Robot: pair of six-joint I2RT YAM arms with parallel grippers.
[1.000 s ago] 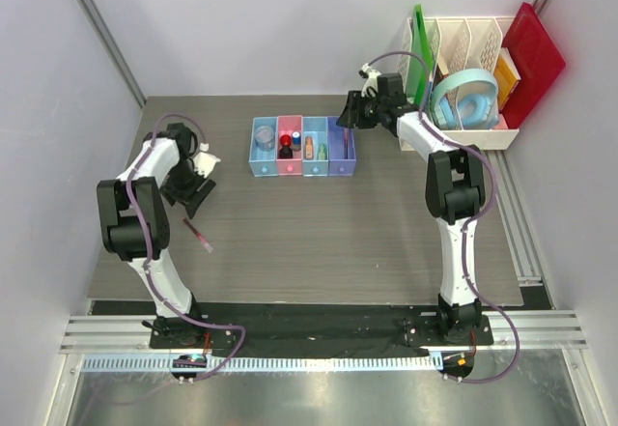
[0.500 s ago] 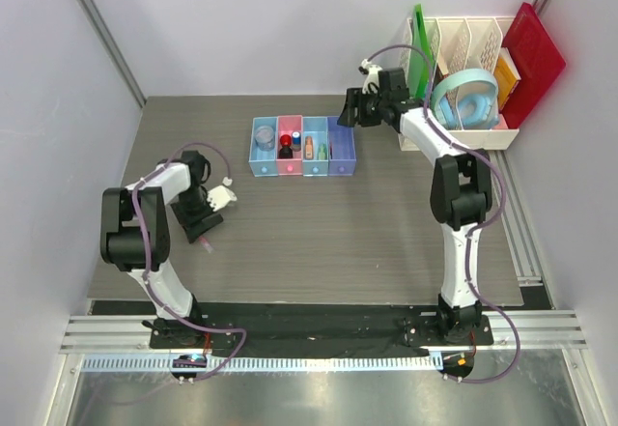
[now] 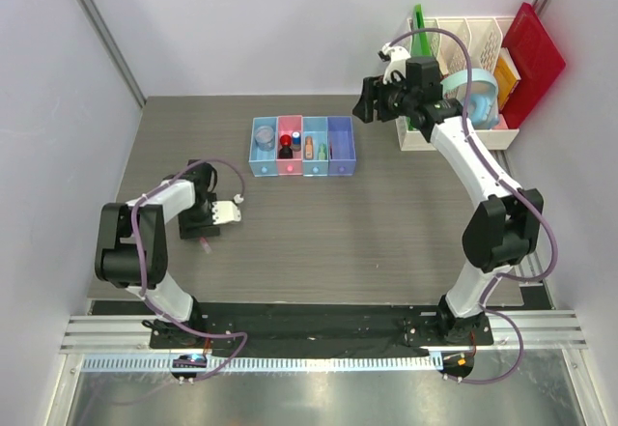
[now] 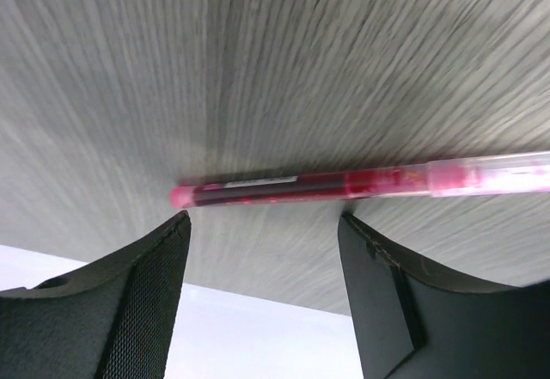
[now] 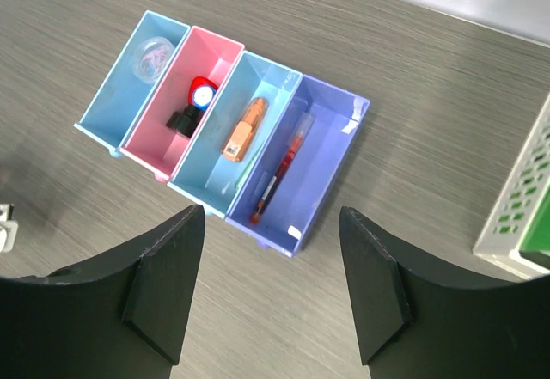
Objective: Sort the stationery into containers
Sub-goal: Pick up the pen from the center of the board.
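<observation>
A dark red pen [image 4: 361, 181] lies flat on the table just beyond my open left gripper [image 4: 262, 224], untouched; in the top view the pen [image 3: 206, 245] pokes out by that gripper [image 3: 200, 231]. My right gripper [image 5: 271, 216] is open and empty, raised over the table near the bins, at the back right in the top view [image 3: 365, 103]. The four joined bins hold a clear round piece [image 5: 152, 57] in the light blue bin [image 5: 103, 108], a red-topped black piece and a blue-capped piece [image 5: 200, 95] in the pink bin [image 5: 146, 143], an orange marker [image 5: 243, 130] and a green marker [image 5: 245, 173] in the second blue bin [image 5: 199, 192], and another red pen [image 5: 282, 173] in the purple bin [image 5: 339, 151].
A white slotted rack [image 3: 463, 136] stands at the back right with a green board [image 3: 417, 40], a light-blue ring [image 3: 473, 83] and a red board [image 3: 531, 59], close behind my right arm. Its corner shows in the right wrist view [image 5: 524, 198]. Grey walls stand on both sides.
My left gripper swung toward the near side and came down at the pen on the table. My right gripper let a red pen go into the purple bin and drew back to the right and up.
</observation>
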